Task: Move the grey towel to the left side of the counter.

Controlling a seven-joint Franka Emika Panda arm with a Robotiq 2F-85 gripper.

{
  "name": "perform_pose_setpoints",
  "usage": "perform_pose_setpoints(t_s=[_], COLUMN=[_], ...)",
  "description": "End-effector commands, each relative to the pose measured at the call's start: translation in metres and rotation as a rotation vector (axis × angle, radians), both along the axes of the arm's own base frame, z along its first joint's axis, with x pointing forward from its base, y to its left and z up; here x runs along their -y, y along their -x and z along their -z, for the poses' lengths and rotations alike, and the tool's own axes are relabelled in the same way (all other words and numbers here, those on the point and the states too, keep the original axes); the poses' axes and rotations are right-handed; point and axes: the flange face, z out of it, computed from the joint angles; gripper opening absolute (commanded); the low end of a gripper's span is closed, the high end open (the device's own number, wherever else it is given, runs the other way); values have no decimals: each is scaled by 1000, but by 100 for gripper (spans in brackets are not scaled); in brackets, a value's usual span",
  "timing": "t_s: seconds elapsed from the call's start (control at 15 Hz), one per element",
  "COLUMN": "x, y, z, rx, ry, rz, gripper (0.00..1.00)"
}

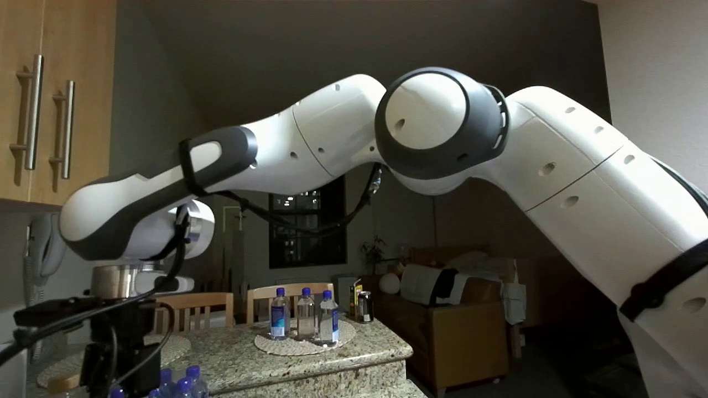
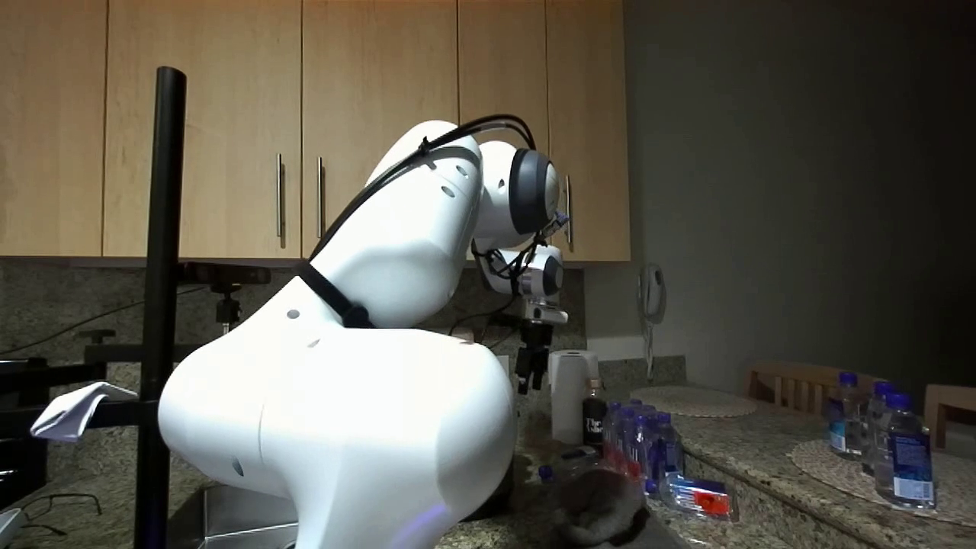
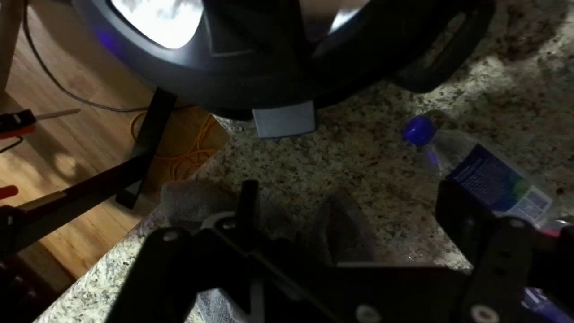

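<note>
Grey towel (image 2: 598, 503) lies on the counter (image 3: 350, 148), partly hidden in wrist view behind wide-parted jaws.

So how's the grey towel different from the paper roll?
Colour: the towel is dark grey, while the paper roll is white.
Shape: the towel is a soft, rumpled heap; the paper roll is a neat cylinder.
Pose: the towel lies low and slumped, whereas the paper roll stands upright.
Shared: both rest on the counter.

Grey towel (image 2: 600, 499) on the speckled stone counter (image 3: 341, 148)
I see it lying crumpled in a heap, one part reaching the counter's edge.
</note>
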Motion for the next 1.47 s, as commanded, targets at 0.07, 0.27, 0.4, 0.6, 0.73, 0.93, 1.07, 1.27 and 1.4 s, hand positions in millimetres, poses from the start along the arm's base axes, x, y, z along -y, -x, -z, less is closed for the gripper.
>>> perform_pose_setpoints(t_s=[0.07,0.27,0.4,0.6,0.73,0.93,1.07,1.27,1.4], x=[15,32,50,87,119,171,207,260,292], y=[18,30,42,60,60,54,47,44,48], z=[-52,-71,-76,-83,-90,-101,-107,-115,-125], rx=[140,155,136,70,34,1,-15,-16,-9], ry=[-52,-1,59,127,140,135,128,123,104], rz=[143,91,11,-155,-256,-402,-496,-644,-743], gripper=[100,100,100,100,100,100,100,100,100])
